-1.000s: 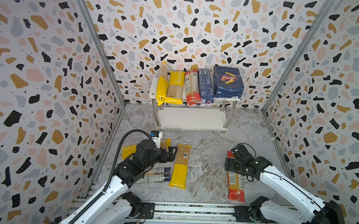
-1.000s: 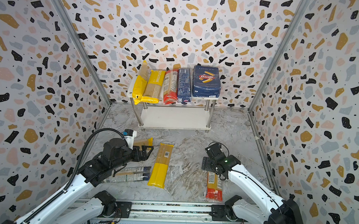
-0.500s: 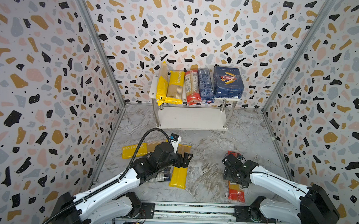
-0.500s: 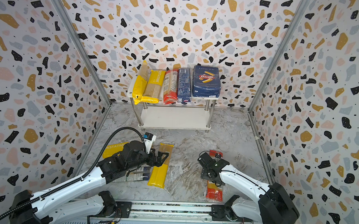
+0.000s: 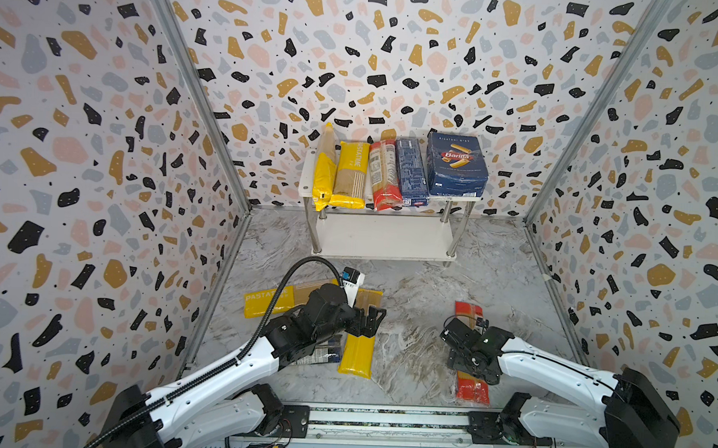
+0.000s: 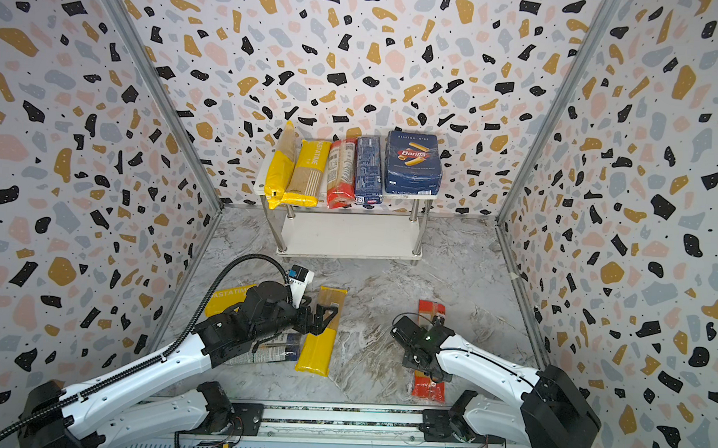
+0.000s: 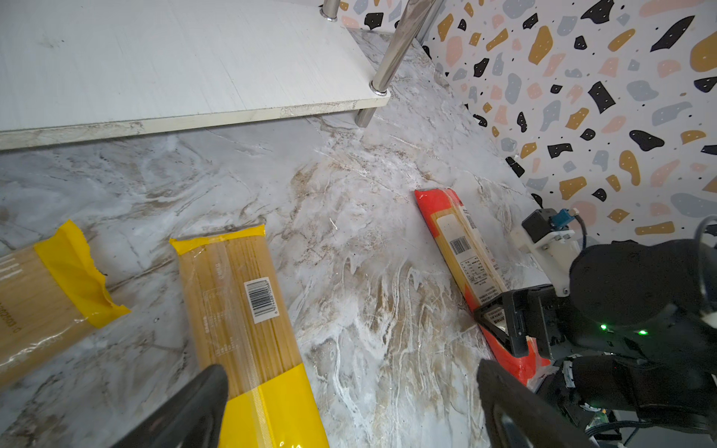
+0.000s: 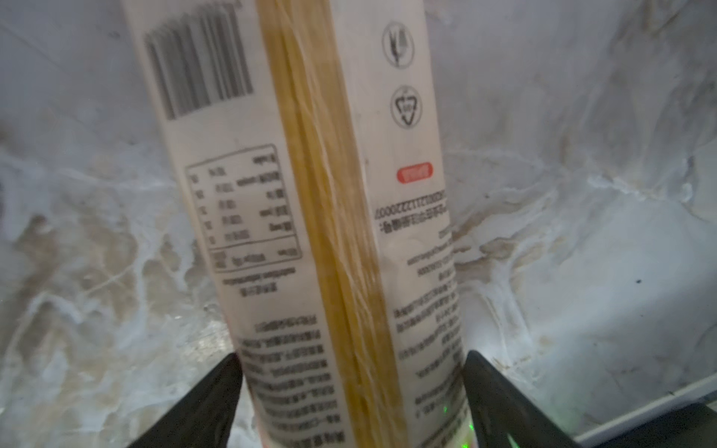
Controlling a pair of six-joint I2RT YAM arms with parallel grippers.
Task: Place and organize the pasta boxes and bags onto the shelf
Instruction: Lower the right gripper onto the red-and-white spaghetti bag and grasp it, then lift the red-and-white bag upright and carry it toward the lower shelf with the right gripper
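The shelf (image 5: 383,238) stands at the back; its top board carries two yellow bags (image 5: 343,172), a red-ended bag (image 5: 382,174), a narrow blue pasta box (image 5: 411,171) and a wide Barilla box (image 5: 455,164). On the floor lie a PASTATIME bag (image 5: 266,302), a yellow spaghetti bag (image 5: 358,354) (image 7: 240,294) and a dark-blue-ended bag (image 5: 322,354) partly under the left arm. My left gripper (image 5: 369,321) (image 7: 351,388) hangs open over the yellow spaghetti bag, holding nothing. My right gripper (image 5: 468,358) (image 8: 353,380) stands open, low over a red-ended floor bag (image 5: 473,390) (image 8: 310,194), one finger on each side.
Patterned walls close in the left, back and right sides. The shelf's lower board (image 7: 174,66) is bare, with chrome legs (image 7: 392,50) at its corners. A metal rail (image 5: 382,419) runs along the front edge. Marble floor (image 5: 411,319) lies between the two arms.
My left arm swung right, from beside the PASTATIME bag to above the yellow spaghetti bag. My right gripper came down and toward the front along the red-ended bag, now straddling it.
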